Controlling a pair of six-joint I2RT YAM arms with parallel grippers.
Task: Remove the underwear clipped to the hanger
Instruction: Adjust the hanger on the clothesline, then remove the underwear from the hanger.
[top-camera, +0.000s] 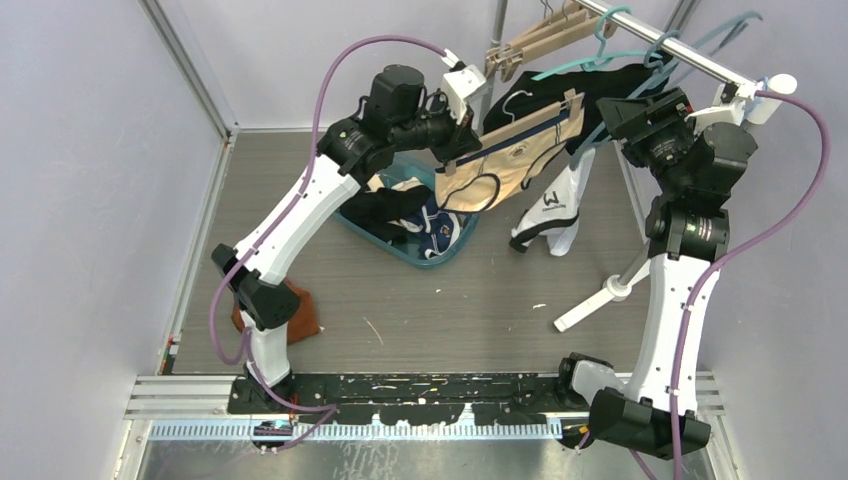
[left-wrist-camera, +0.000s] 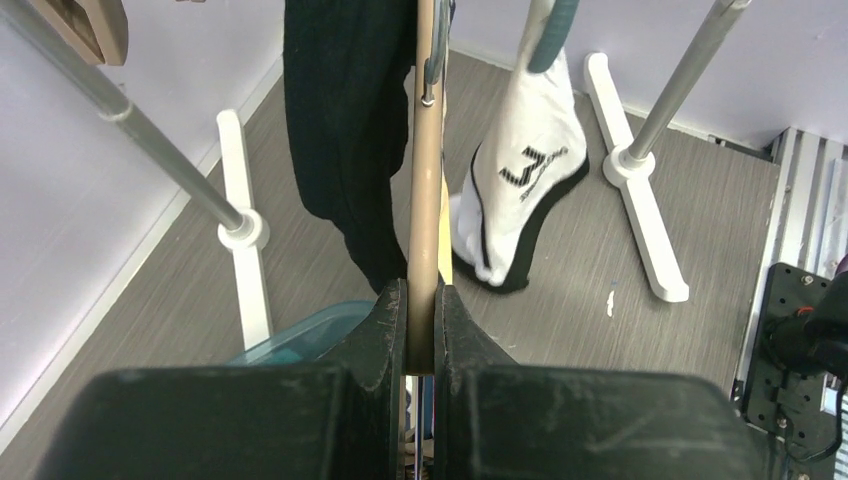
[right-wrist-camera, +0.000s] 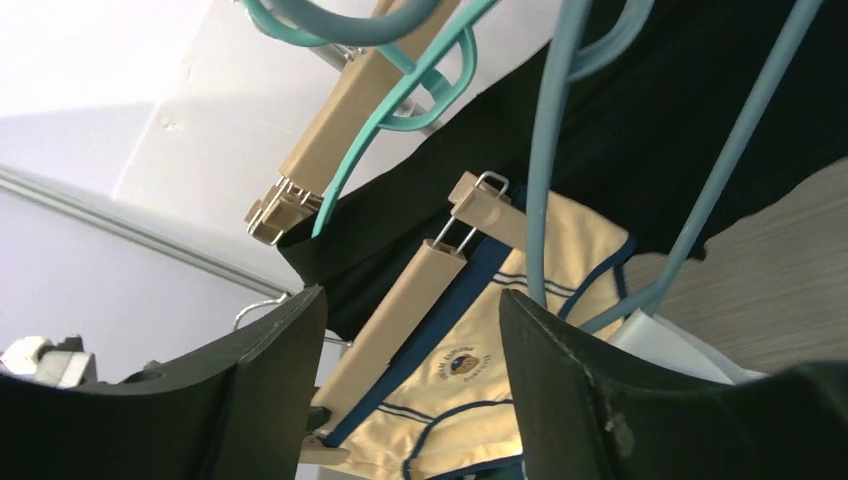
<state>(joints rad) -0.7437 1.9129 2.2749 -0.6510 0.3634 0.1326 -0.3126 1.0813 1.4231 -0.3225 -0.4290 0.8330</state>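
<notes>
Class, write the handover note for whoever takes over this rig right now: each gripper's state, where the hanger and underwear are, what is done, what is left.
Left gripper: shut on the tan clip hanger, at its lower end.
Right gripper: open, close to the hanger, holding nothing.
Cream underwear: hanging from that hanger, apparently clipped on; the blue basket sits on the floor nearby.
Done: hanger gripped.
Left: open the clips and pull the underwear free.
</notes>
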